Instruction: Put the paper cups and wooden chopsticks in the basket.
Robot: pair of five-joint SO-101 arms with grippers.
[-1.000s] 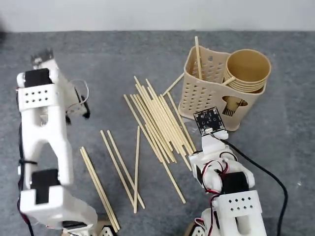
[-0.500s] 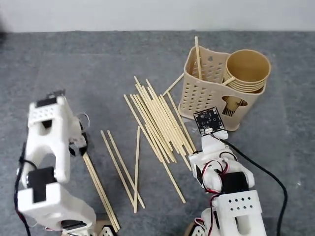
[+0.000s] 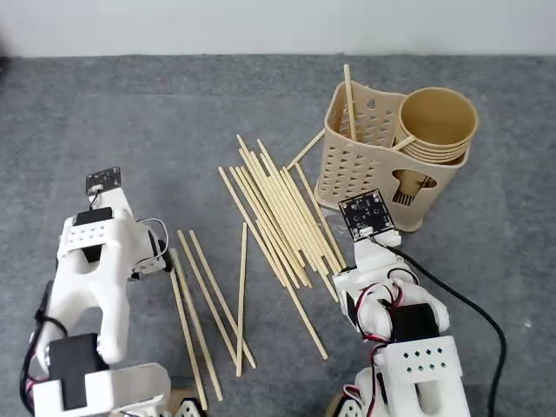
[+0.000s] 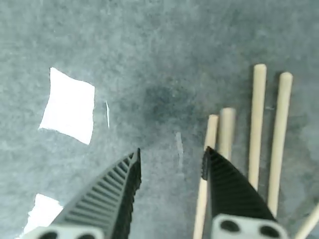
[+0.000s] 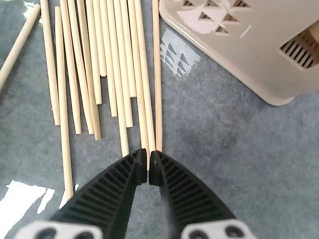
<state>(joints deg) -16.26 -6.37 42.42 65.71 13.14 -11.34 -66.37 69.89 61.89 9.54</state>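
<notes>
Dozens of wooden chopsticks (image 3: 278, 217), pale and round, lie fanned across the grey felt-like table (image 3: 174, 113) in the high view. Just beside them stands the perforated beige plastic basket (image 3: 356, 165), stacked paper cups (image 3: 439, 122) in one compartment, a stick upright in the other, a cut-out figure on its front. Left wrist now: left gripper (image 4: 172, 157) spread wide, ribbed black jaws holding nothing, stick ends alongside. Right wrist: right gripper (image 5: 148, 159) pinched together at two stick ends; gripping one? No.
</notes>
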